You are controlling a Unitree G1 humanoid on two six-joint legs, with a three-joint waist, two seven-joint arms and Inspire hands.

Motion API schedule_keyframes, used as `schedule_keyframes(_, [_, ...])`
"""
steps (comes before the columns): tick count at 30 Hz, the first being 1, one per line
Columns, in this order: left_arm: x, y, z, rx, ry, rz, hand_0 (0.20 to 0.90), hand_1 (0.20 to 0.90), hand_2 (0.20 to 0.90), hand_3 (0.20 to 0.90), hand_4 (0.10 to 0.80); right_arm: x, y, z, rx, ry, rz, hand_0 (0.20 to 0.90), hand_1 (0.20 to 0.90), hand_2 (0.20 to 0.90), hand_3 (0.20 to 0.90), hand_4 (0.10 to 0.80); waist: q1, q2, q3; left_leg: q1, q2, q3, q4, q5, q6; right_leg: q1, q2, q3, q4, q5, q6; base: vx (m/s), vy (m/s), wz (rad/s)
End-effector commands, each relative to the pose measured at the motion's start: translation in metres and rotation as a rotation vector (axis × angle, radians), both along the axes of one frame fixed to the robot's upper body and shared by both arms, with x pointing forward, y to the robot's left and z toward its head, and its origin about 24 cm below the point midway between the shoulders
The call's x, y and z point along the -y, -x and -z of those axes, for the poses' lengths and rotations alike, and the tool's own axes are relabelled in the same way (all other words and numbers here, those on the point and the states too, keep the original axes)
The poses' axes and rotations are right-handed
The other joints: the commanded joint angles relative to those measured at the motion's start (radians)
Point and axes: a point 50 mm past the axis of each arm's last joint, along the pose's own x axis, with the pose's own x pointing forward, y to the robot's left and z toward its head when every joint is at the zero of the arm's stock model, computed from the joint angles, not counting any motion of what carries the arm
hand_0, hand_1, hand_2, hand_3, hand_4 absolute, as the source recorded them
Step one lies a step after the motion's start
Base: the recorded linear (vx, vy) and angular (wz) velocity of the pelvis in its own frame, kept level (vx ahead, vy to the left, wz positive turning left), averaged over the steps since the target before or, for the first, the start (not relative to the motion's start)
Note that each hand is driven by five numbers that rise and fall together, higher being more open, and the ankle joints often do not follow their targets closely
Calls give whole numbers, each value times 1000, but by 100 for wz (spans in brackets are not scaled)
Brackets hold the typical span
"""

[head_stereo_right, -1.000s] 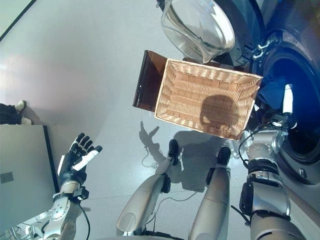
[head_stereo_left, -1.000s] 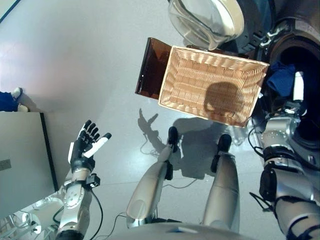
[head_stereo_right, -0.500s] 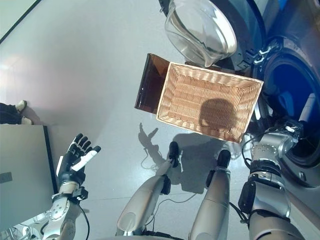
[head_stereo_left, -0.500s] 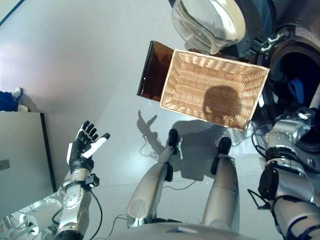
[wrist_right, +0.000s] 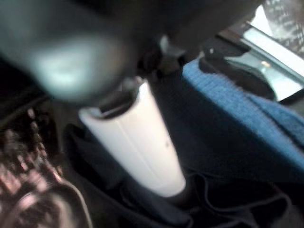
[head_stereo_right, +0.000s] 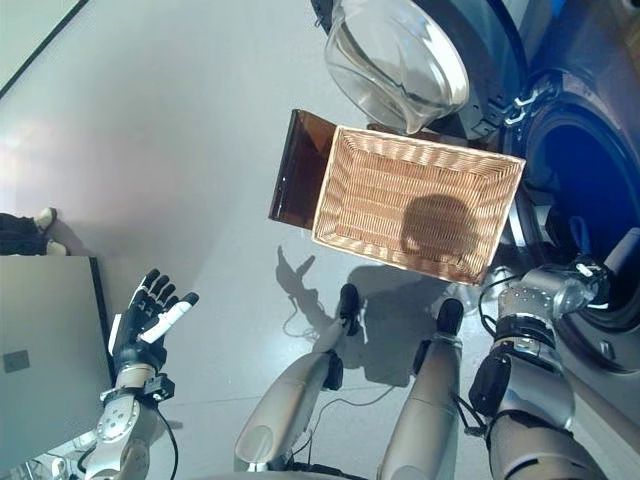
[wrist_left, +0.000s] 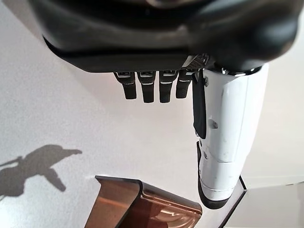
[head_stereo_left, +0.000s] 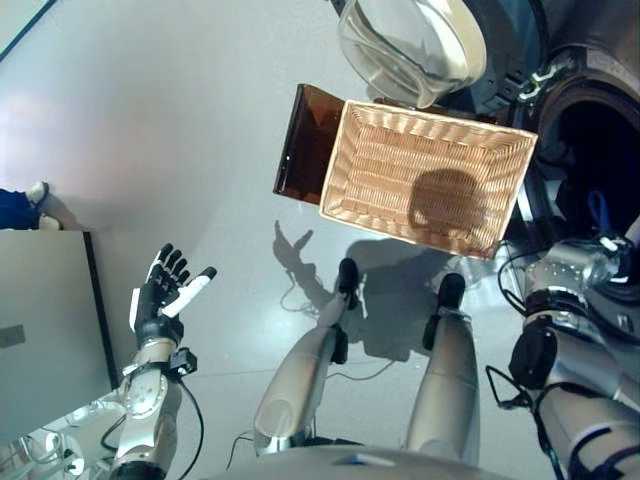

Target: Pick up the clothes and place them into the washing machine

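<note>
The washing machine's drum (head_stereo_right: 580, 190) gapes dark at the right, its round glass door (head_stereo_left: 410, 45) swung open above the basket. My right hand (head_stereo_right: 622, 252) reaches into the drum; only its white thumb shows. In the right wrist view that thumb (wrist_right: 142, 137) rests over dark clothes (wrist_right: 204, 190), with a blue cloth (wrist_right: 247, 104) beside them inside the drum. A strip of blue (head_stereo_left: 597, 205) shows in the drum's mouth. The wicker basket (head_stereo_left: 440, 118) before the machine holds nothing. At the lower left my left hand (head_stereo_left: 160, 300) hangs open over the floor, holding nothing.
A brown translucent plastic piece (head_stereo_left: 300, 140) lies against the basket's left side. A grey flat-topped cabinet (head_stereo_left: 45, 320) stands at the left, close to my left hand. A person's shoe and blue trouser leg (head_stereo_left: 20, 208) show at the left edge.
My right hand has gone deeper into the drum, and the blue cloth that bulged at the drum's mouth has sunk mostly out of sight. The left hand has barely moved.
</note>
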Motion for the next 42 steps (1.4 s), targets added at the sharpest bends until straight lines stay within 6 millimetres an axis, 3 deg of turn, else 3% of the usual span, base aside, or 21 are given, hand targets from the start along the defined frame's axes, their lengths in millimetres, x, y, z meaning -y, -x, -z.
schedule_keyframes(1, [-35, 23, -7, 12, -104, -124, 900, 900, 900, 900, 800, 36, 31, -31, 0, 124, 212, 200, 200, 200, 200, 300, 20, 32, -105, -23, -28, -27, -66, -15, -54, 1, 45, -1, -100, 37, -33, 0, 0, 0])
schedule_keyframes(9, [-41, 25, -9, 14, -119, -142, 900, 900, 900, 900, 800, 59, 50, -54, -11, 140, 319, 200, 200, 200, 200, 300, 16, 28, -123, -20, -25, -25, -67, -17, -54, 5, 47, -6, -101, 42, -34, 23, 0, 0])
schedule_keyframes(18, [-46, 29, -12, 21, -119, -151, 900, 900, 900, 900, 800, 81, 71, -105, 69, 233, 419, 200, 200, 200, 200, 300, 11, 17, -135, -13, -22, -24, -67, -25, -56, 9, 47, -5, -103, 39, -33, 6, 0, 0])
schedule_keyframes(22, [-46, 29, -13, 25, -117, -151, 900, 900, 900, 900, 800, 80, 71, -113, 84, 264, 427, 200, 200, 200, 200, 300, 8, 17, -134, -17, -21, -22, -67, -23, -56, 4, 50, -6, -103, 43, -33, 0, 0, 0])
schedule_keyframes(23, [-47, 29, -13, 26, -117, -153, 900, 900, 900, 900, 800, 79, 70, -112, 77, 264, 423, 288, 288, 288, 288, 363, 8, 16, -134, -17, -20, -22, -67, -23, -56, 3, 50, -6, -102, 44, -33, 0, 0, 0])
schedule_keyframes(24, [-47, 29, -13, 25, -117, -153, 900, 900, 900, 900, 800, 78, 69, -111, 76, 263, 417, 455, 455, 455, 455, 482, 8, 16, -134, -17, -20, -22, -67, -24, -55, 2, 50, -6, -101, 44, -32, 0, 0, 0])
schedule_keyframes(25, [-47, 29, -13, 27, -118, -158, 900, 900, 900, 900, 800, 76, 67, -109, 71, 274, 407, 900, 900, 900, 900, 800, 7, 14, -134, -17, -20, -20, -67, -24, -55, 0, 50, -6, -100, 44, -32, 0, 0, 0])
schedule_keyframes(38, [-50, 27, -17, 65, -109, -174, 900, 900, 900, 900, 800, 64, 52, -66, -103, 300, 261, 900, 900, 900, 900, 800, 3, -22, -129, 6, -22, -21, -66, -39, -47, 22, 49, -8, -103, 39, -28, 6, 2, 0])
schedule_keyframes(42, [-49, 28, -16, 67, -101, -170, 900, 900, 900, 900, 800, 52, 46, -42, -179, 326, 183, 900, 900, 900, 900, 800, -3, -43, -126, 25, -21, -15, -44, -50, -39, 50, 45, -11, -106, 47, -28, 19, 5, 0])
